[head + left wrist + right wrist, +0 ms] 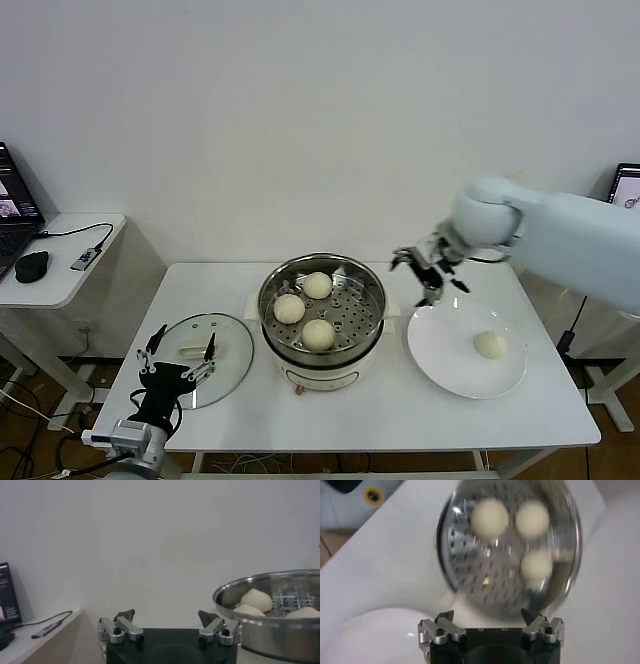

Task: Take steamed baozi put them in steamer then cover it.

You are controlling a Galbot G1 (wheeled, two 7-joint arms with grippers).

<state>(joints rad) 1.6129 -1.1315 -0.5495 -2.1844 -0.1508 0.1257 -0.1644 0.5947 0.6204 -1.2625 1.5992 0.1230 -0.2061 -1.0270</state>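
Three steamed baozi (318,285) (289,308) (318,334) lie on the perforated tray of the steamer (372,322) at the table's middle. A further baozi (490,344) rests on the white plate (445,365) to the right. My right gripper (429,271) hovers open and empty between the steamer's right rim and the plate, above the table. Its wrist view looks down on the steamer (470,570) with the buns (490,517). The cover (228,345), a glass lid with a cream handle, lies flat at the left. My left gripper (177,350) stands open over the lid's near edge.
A side desk (60,275) at the far left carries a laptop, a mouse (31,266) and a cable. A screen edge (627,185) shows at the far right. The left wrist view shows the steamer's rim (265,587) with buns inside and the white wall behind.
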